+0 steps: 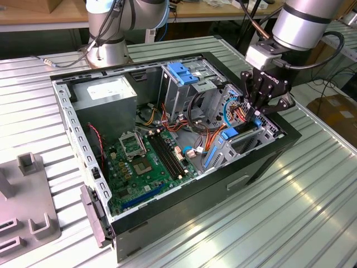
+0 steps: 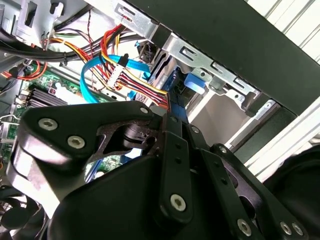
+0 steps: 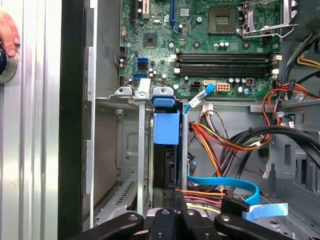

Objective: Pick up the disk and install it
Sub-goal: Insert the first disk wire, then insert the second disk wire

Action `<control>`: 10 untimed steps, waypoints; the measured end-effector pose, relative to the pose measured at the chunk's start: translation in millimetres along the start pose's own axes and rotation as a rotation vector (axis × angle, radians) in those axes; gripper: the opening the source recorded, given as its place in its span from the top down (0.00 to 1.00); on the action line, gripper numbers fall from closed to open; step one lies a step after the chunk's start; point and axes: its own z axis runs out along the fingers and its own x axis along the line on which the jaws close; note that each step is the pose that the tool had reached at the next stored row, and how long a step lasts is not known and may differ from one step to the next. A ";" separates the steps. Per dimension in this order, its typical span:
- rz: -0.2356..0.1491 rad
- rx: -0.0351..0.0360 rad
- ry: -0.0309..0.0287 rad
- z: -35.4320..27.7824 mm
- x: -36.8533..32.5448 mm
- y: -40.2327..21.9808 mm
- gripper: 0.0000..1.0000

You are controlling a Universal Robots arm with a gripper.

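- The hand (image 1: 262, 106) is reaching down into the computer case (image 1: 234, 184), fingers closed at the disk's (image 3: 166, 150) rear edge.
- The disk is sitting upright in the drive bay (image 3: 145, 150), seemingly mostly inserted.
- The motherboard (image 3: 210, 40) is lying beyond.

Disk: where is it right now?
The disk stands on edge in the metal drive bay at the computer case's corner, exterior view's right, directly under the pincer.

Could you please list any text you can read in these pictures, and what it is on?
None can be read.
White label on the grey box: too small.
Motherboard print: too small.
Marking on the pincer above the disk: blurred.
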 end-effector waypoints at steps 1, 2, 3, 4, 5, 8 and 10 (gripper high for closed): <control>0.000 0.0000 -0.0002 0.0 0.0 0.0 0.89; 0.000 0.0000 -0.0002 0.0 0.0 0.0 0.89; 0.000 0.0000 -0.0010 -0.1 0.0 0.0 0.89; 0.000 0.0000 -0.0020 -0.1 0.0 0.0 0.89; 0.000 0.0000 -0.0020 -0.1 0.0 0.0 0.89; 0.000 0.0000 -0.0022 -0.1 0.0 0.0 0.89; 0.000 0.0000 -0.0023 -0.1 0.0 0.0 0.89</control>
